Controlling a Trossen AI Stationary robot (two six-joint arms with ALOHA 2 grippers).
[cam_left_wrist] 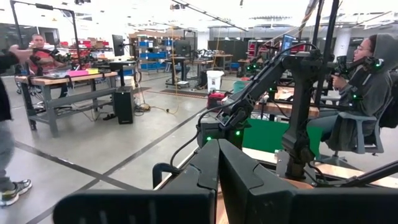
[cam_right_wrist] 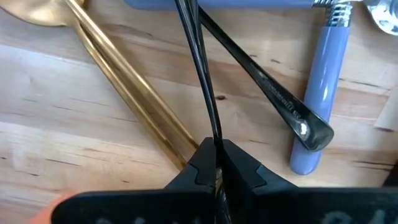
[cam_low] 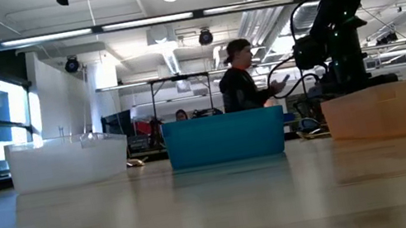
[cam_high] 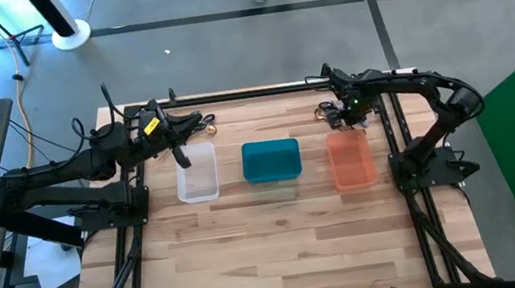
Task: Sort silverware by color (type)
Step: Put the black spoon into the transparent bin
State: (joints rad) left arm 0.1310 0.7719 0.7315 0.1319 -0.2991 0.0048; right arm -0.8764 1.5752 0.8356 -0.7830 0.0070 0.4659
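Note:
My right gripper [cam_right_wrist: 216, 155] points down at a pile of silverware [cam_high: 333, 108] on the table just past the far end of the orange bin [cam_high: 351, 159]. It is shut on a thin black utensil [cam_right_wrist: 200, 68]. Beside it lie a second black utensil [cam_right_wrist: 273, 93], gold utensils [cam_right_wrist: 124, 81] and a blue-grey handle [cam_right_wrist: 323, 93]. My left gripper [cam_left_wrist: 217, 168] is shut and held level above the far left corner of the clear bin [cam_high: 196, 173], near another silverware pile [cam_high: 199, 124]. I cannot tell whether it holds anything. My right gripper pinches the black utensil's thin handle [cam_right_wrist: 211, 127] between its two fingertips, edge-on. The fingers come from above, pointing down. The handle runs away from the fingers over the wooden table, past the other utensils. Its far end is out of the picture.
The clear bin, the teal bin [cam_high: 271, 160] and the orange bin stand in a row across the table's middle. The near half of the table [cam_high: 283, 251] is bare wood. People show in the room beyond the table [cam_low: 243, 82].

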